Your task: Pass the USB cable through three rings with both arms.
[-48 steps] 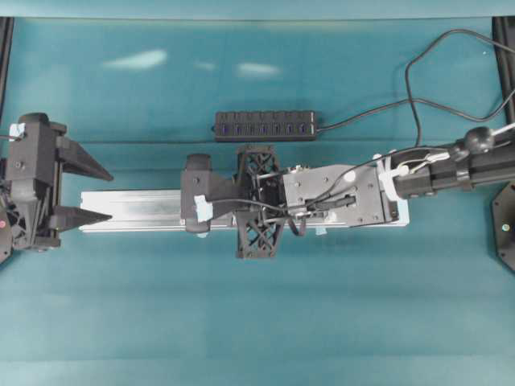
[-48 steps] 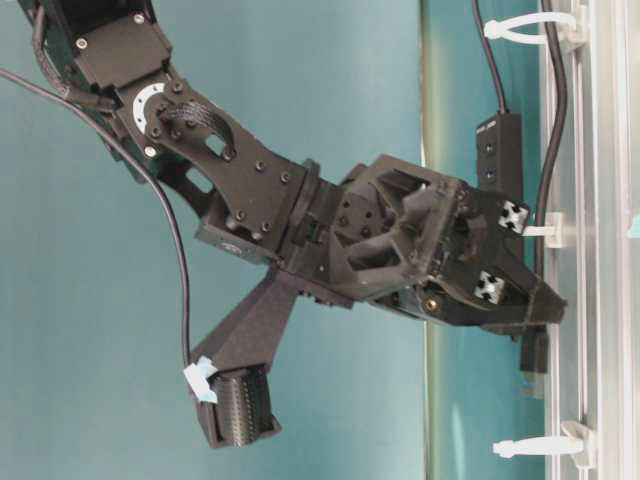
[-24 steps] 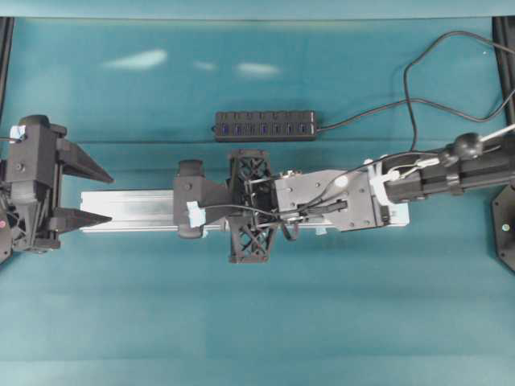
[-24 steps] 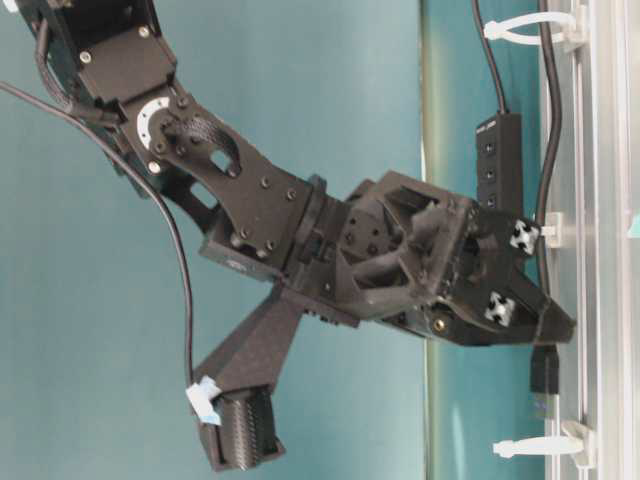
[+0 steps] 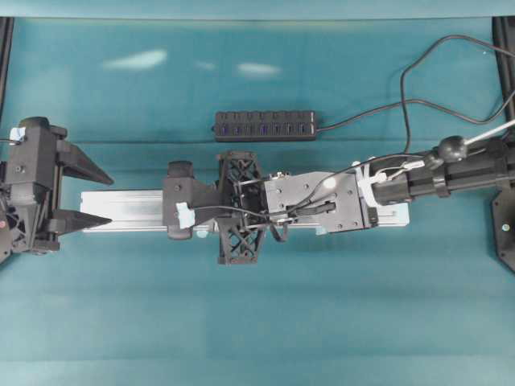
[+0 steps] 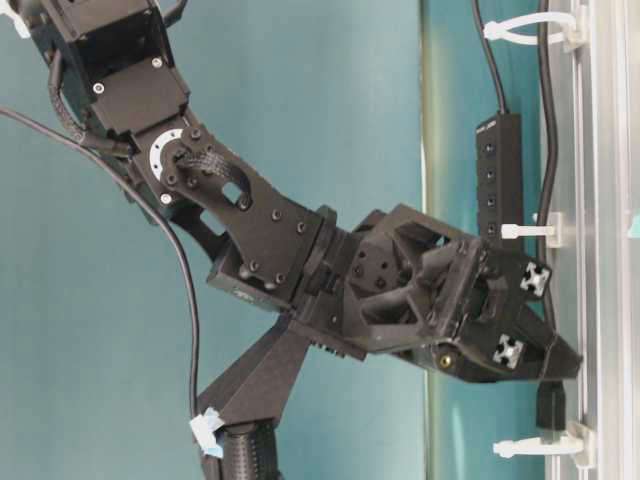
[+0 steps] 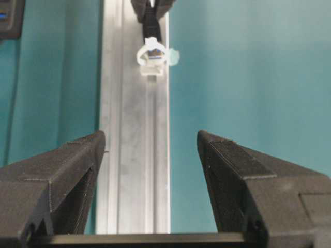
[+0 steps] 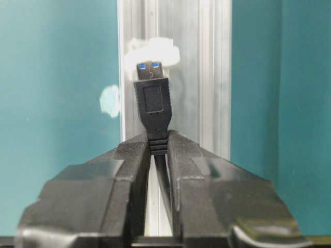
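since a second ago the right claw (image 8: 158, 150) has slid along the rail (image 7: 132, 170), clenched on the usb cable (image 8: 153, 111); its plug points lengthwise at the last ring (image 8: 152, 54), just ahead. left claw (image 7: 150, 150) waits released beyond.

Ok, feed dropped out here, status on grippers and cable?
Left gripper open, idle at rail end. Right gripper shut on USB cable; plug at last ring. Nothing blocking.

The tabletop (image 5: 257, 322) is teal. The rail (image 7: 134, 170) is brushed silver. The USB cable (image 8: 153, 111) is black, with blue inside its plug tip. The rings (image 7: 150, 53) are whitish and translucent. Both pincers are matte black with ribbed pads.
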Robot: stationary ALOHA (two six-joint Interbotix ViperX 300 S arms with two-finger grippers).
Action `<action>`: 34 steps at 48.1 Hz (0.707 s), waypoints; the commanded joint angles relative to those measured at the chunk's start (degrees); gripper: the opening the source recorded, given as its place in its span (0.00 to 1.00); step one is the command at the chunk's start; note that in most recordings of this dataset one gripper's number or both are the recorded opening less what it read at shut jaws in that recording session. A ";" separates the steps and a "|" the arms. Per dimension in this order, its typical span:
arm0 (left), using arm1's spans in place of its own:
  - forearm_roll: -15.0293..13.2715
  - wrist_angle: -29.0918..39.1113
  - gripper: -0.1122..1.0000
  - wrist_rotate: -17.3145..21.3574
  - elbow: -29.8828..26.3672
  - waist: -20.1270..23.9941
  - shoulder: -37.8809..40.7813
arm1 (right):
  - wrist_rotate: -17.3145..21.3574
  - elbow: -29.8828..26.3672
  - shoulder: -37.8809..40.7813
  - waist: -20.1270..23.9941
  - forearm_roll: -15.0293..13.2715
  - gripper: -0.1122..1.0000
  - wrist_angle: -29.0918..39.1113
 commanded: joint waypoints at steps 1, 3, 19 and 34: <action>0.00 -0.44 0.77 -0.09 -0.62 -0.09 0.18 | -0.09 -1.23 -0.35 0.35 0.18 0.04 -0.88; 0.00 -0.44 0.77 -0.09 -0.53 -0.09 0.18 | -0.09 -1.41 -0.26 0.35 0.26 0.04 -1.05; 0.00 -3.25 0.77 -0.79 0.62 -0.09 0.35 | 0.18 -3.16 0.70 0.18 1.58 0.04 -2.46; 0.00 -8.96 0.77 -1.85 2.02 -0.09 4.57 | 0.35 -3.16 0.79 -0.26 3.43 0.04 -3.52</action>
